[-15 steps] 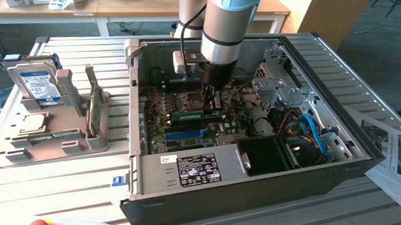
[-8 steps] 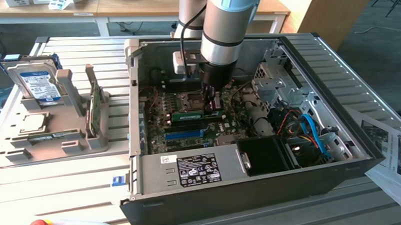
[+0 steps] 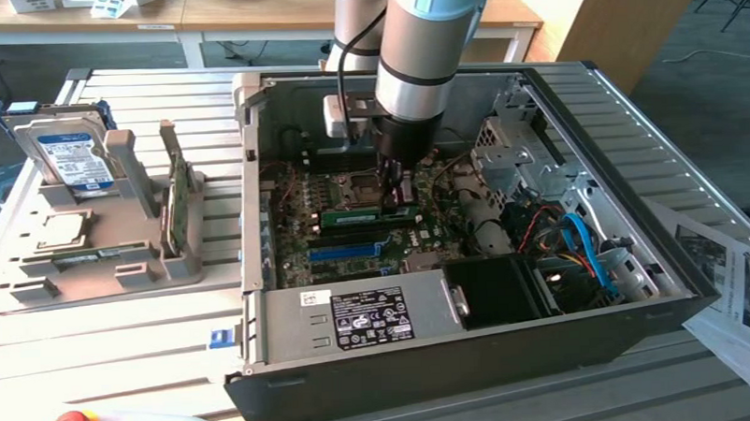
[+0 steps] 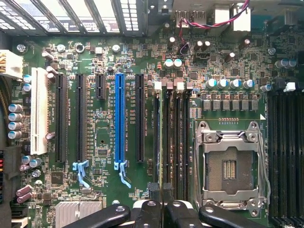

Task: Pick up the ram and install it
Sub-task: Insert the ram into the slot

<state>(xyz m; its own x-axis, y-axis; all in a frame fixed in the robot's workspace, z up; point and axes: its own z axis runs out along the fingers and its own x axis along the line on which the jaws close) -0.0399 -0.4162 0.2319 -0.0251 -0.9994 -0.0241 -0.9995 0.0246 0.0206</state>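
Exterior view, ram (image 3: 356,214) clamped in tool (image 3: 400,200)

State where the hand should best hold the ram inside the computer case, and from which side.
Likely the middle of its long top edge, pinching the two flat faces from above. The ram stands on edge along the motherboard slots, lower edge towards the board, so only its top is free.
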